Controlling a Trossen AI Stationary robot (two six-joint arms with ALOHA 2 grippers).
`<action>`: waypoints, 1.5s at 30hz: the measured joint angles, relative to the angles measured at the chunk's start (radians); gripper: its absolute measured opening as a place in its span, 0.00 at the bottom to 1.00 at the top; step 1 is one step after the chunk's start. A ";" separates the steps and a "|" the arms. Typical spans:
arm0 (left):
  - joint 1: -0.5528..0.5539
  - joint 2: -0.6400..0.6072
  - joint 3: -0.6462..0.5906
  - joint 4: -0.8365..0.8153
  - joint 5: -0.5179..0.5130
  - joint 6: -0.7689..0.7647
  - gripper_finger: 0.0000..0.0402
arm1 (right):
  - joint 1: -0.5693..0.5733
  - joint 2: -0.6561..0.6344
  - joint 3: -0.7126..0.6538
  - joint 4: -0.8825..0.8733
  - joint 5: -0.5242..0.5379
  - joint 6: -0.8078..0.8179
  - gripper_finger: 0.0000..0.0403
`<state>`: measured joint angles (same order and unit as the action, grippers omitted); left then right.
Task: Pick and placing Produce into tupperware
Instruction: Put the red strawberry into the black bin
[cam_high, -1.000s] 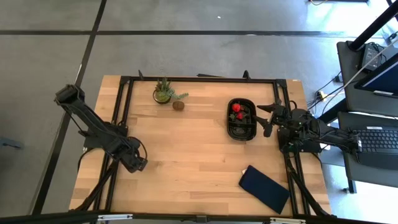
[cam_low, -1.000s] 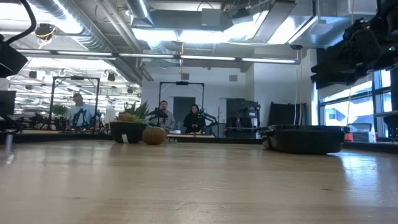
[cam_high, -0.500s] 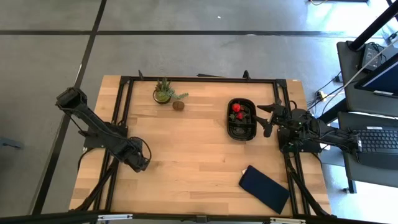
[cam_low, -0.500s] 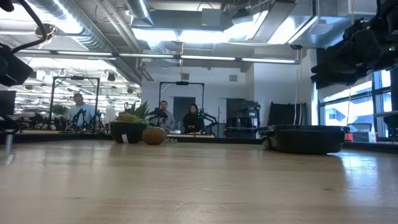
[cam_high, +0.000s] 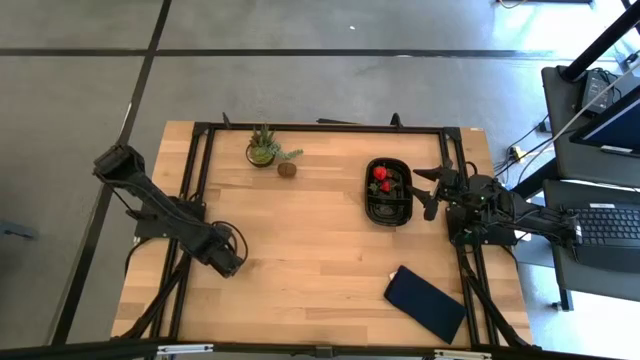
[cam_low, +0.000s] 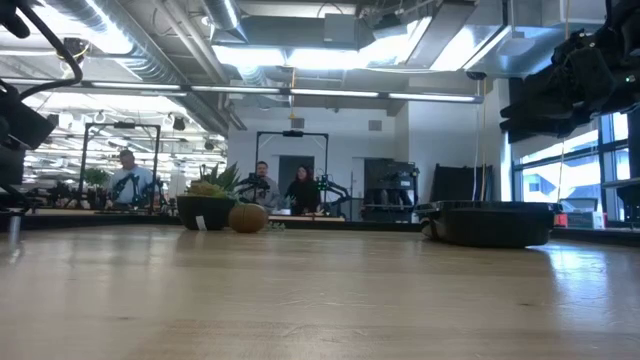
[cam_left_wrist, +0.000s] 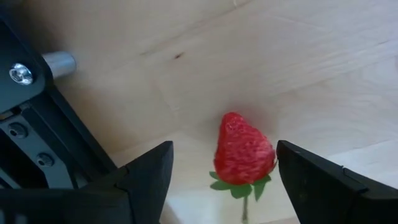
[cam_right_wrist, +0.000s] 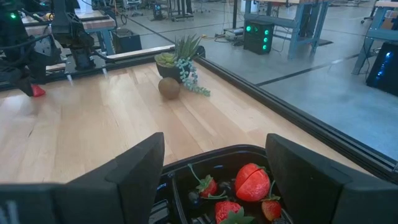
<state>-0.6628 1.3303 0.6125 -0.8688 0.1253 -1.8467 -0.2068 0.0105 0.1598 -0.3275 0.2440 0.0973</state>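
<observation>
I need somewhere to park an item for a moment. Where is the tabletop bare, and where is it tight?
The widest bare wood lies mid-table, between the left gripper with its strawberry and the tupperware. The near edge left of the dark-blue rectangle is free too. It is tight at the far edge around the potted plant and brown fruit, and where the right gripper stands by the tupperware.

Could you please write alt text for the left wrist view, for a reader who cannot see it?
A red strawberry with a green top lies on the wooden table, between the left gripper's two open dark fingers.
</observation>
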 joint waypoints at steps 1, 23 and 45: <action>0.000 0.000 0.000 0.000 0.000 0.000 0.69 | 0.000 0.000 0.000 0.000 0.000 0.000 0.70; 0.000 0.000 0.000 0.004 -0.033 -0.006 0.68 | 0.000 0.000 0.000 0.000 0.000 0.000 0.70; 0.000 -0.001 -0.021 0.062 -0.014 -0.018 0.55 | 0.000 0.000 0.000 0.001 0.000 0.000 0.70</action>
<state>-0.6630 1.3296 0.5911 -0.8066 0.1118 -1.8644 -0.2067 0.0108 0.1599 -0.3267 0.2436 0.0972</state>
